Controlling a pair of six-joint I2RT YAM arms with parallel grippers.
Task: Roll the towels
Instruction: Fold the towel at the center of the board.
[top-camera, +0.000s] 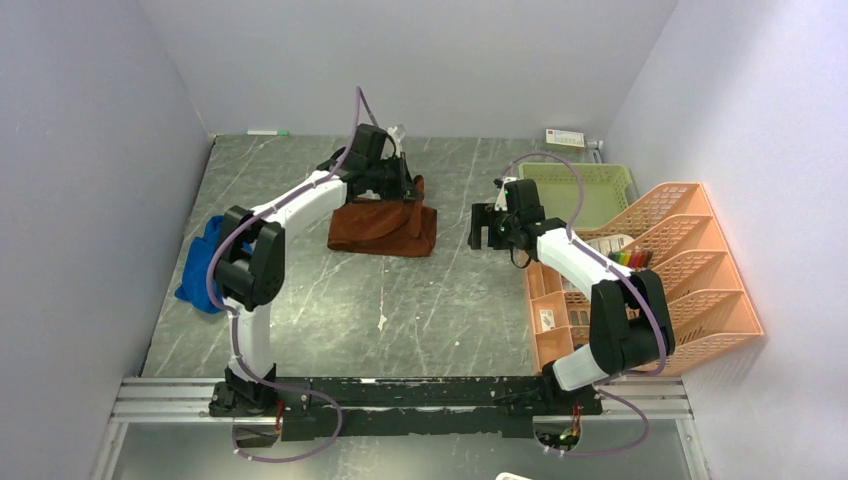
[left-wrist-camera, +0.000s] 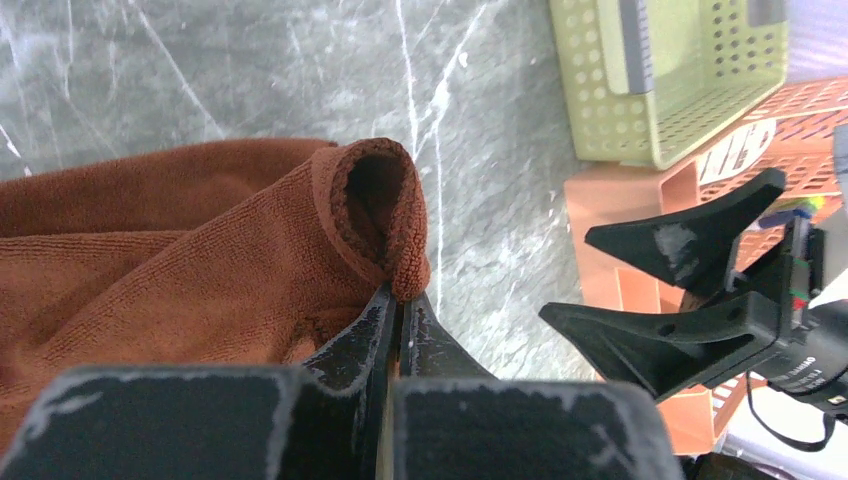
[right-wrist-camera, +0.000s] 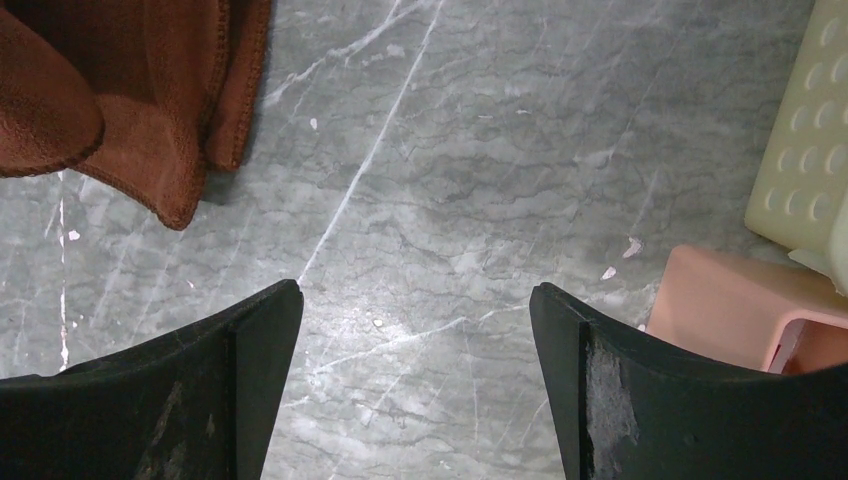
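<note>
Pinching the far right corner of the rust-brown towel (top-camera: 384, 227), the left gripper (top-camera: 404, 186) sits upper centre of the top view, right on the towel's far edge. In the left wrist view the jaws are pressed together with no gap, the towel's hem caught between the tips. Just above them the corner curls over into an open loop. The rest of the brown towel lies bunched on the table (top-camera: 400, 320), filling the left half of the left wrist view and spreading toward frame bottom in the top view.

The right gripper (top-camera: 483, 228) is right of centre in the top view, near the brown towel's right edge but apart from it. Its jaws are spread wide with nothing between them, only bare marble table showing in the gap. In the right wrist view the brown towel sits in the upper left corner, clear of both fingers (right-wrist-camera: 240, 370).

The blue towel (top-camera: 199, 268) is crumpled at the left edge of the table, partly hidden behind the left arm's elbow, well apart from both grippers.

The green basket (top-camera: 592, 192) and the orange rack (top-camera: 690, 270) stand at the right side of the table.
</note>
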